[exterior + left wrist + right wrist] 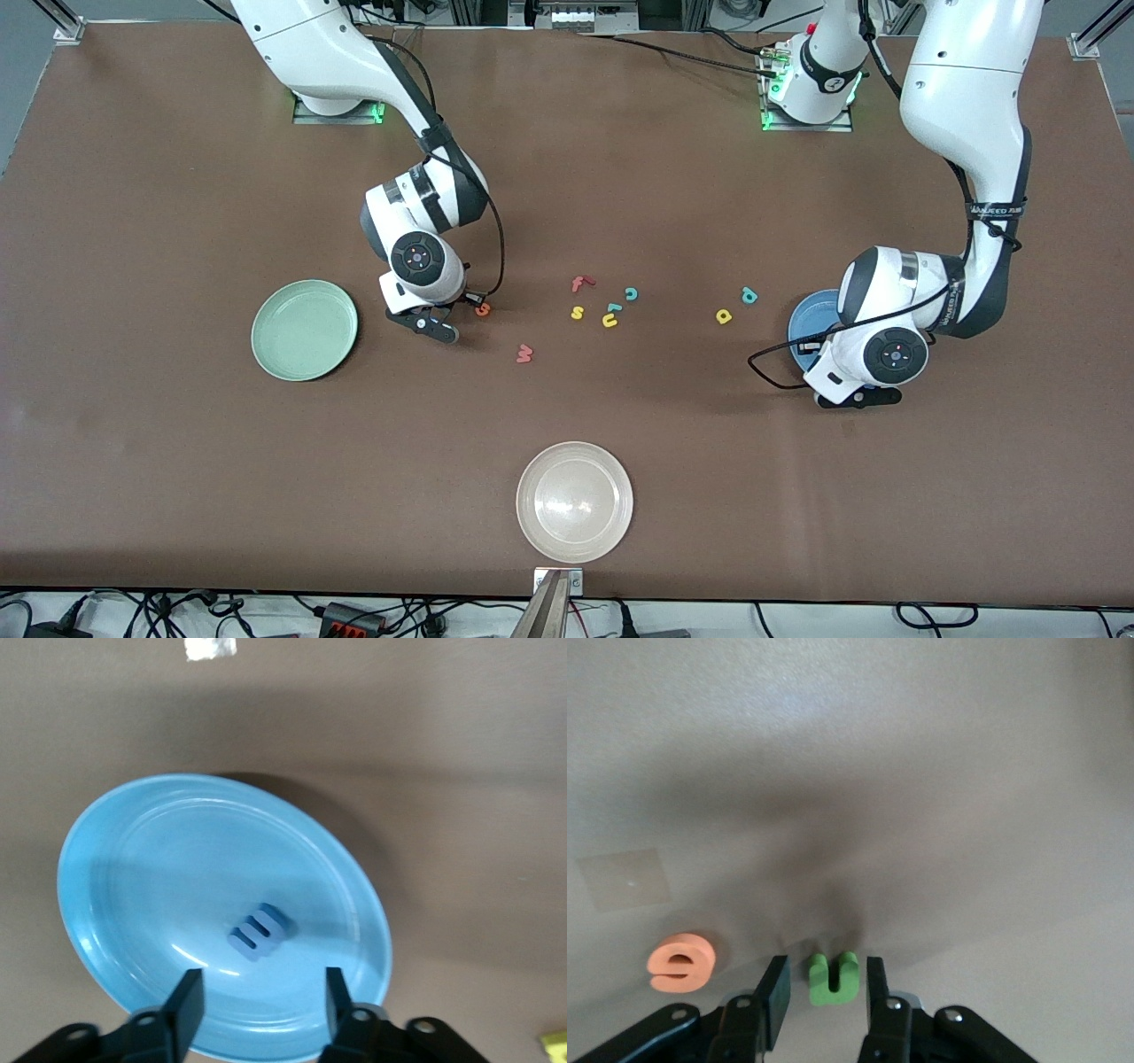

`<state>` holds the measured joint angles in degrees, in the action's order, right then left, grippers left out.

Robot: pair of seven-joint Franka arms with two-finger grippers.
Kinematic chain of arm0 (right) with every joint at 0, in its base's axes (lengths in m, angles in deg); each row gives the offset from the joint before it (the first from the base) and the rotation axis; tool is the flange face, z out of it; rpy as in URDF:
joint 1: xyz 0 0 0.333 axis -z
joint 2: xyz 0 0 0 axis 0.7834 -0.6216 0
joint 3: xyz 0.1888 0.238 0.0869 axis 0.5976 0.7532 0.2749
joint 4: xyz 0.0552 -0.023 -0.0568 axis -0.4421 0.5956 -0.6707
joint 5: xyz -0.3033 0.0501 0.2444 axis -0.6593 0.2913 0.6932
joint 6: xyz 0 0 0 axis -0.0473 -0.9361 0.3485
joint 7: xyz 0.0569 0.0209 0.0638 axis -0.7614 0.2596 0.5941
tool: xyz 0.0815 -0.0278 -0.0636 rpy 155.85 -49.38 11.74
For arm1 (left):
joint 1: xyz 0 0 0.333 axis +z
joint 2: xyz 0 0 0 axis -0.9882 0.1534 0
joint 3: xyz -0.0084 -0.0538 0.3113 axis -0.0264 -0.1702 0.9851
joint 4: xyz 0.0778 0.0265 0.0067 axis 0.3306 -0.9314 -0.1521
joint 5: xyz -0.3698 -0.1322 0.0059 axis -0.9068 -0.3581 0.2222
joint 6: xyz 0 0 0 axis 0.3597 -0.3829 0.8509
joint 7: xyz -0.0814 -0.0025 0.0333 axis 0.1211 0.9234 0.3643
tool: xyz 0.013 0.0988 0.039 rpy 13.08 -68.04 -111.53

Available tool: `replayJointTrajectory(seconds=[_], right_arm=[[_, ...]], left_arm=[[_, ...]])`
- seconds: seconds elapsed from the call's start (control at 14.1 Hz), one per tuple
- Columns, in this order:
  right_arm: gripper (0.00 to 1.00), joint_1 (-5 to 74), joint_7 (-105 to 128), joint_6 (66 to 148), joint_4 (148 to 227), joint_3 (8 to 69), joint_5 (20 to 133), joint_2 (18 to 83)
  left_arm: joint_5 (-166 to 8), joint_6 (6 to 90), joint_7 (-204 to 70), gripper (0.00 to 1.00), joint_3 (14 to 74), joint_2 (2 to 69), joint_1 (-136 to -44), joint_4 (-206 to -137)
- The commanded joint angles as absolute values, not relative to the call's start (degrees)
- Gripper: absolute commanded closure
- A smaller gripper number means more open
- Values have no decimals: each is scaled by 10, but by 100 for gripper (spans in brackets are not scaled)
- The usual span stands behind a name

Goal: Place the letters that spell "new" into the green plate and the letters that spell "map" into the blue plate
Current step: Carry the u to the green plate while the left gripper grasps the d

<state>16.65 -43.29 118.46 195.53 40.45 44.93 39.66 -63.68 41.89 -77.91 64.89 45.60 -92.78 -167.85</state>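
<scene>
The blue m [260, 930] lies in the blue plate [133, 868], and my left gripper [260, 999] hangs open just above it with nothing between its fingers. The left arm covers most of the blue plate [808, 326] in the front view. My right gripper [824, 997] is low at the table and open, its fingers straddling the green n [834, 979] with a gap on each side. The orange e [681, 961] lies beside it. The salmon w [524, 354], yellow a [724, 315] and teal p [749, 295] lie loose on the table. The green plate [304, 330] holds nothing.
A red f [580, 283], yellow s [577, 312], teal c [631, 293] and yellow u [609, 321] lie in a cluster mid-table. A cream plate [574, 501] sits near the table edge closest to the front camera.
</scene>
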Motion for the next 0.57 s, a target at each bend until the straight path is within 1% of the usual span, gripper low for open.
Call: replayJointTrajectory(seconds=[0.0, 0.21, 0.35, 0.5], right_arm=[[58, 160, -448, 1189, 1969, 403, 458, 407], [58, 159, -450, 1193, 1971, 404, 458, 406], [60, 158, -450, 1193, 1971, 403, 458, 404], [61, 158, -450, 1211, 1980, 404, 458, 403]], left_arm=[[-630, 380, -781, 6, 605, 421, -931, -1679], [-630, 383, -785, 7, 536, 411, -930, -1684], [-627, 397, -772, 7, 521, 415, -931, -1692], [-625, 415, -711, 9, 509, 414, -930, -1704]])
